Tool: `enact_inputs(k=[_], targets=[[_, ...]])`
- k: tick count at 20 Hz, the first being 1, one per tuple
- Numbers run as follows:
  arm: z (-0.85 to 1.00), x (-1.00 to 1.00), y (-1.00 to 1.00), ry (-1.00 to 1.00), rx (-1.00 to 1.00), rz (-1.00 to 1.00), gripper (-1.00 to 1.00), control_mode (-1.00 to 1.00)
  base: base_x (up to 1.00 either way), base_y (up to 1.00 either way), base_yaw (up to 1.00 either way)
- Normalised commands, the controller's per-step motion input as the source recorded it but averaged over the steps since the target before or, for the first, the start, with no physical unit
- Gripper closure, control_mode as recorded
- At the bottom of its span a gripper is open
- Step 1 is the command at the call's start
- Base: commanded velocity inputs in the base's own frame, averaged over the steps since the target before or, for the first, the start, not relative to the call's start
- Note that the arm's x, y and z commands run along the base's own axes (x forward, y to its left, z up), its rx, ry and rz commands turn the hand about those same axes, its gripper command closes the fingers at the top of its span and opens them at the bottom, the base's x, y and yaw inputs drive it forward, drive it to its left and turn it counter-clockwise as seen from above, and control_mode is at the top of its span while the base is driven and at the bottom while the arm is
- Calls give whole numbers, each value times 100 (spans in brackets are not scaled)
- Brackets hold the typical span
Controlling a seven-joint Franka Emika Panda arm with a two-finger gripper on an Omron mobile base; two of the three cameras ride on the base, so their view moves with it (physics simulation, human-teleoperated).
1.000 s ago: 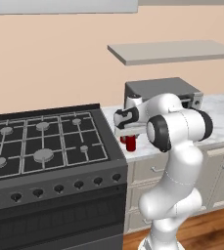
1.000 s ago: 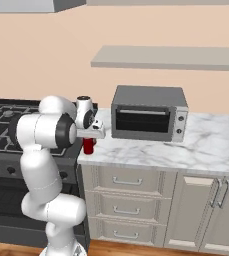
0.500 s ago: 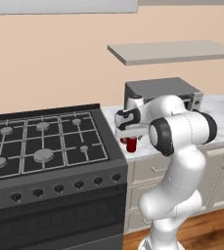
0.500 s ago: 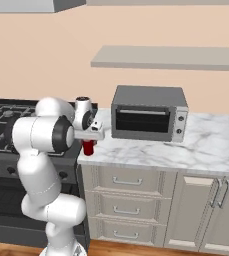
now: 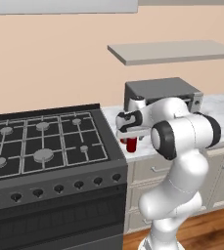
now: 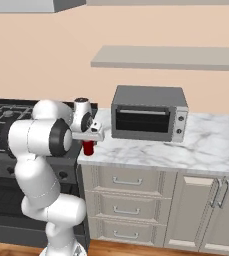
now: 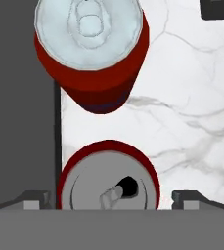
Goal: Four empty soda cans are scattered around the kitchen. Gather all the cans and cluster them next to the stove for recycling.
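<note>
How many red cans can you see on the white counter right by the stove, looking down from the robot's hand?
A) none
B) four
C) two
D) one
C: the hand view shows two red cans with silvery tops, one can standing farther off and another can between the gripper fingertips, both on the marble counter beside the dark edge of the stove.
</note>
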Motion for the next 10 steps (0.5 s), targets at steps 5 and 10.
enact_inputs(k=[5,10], targets=[[26,-17,-1,-4,1,0,-100,-100,0,0,0],[33,-29,-3,-1,3,0,-100,-100,0,0,0]])
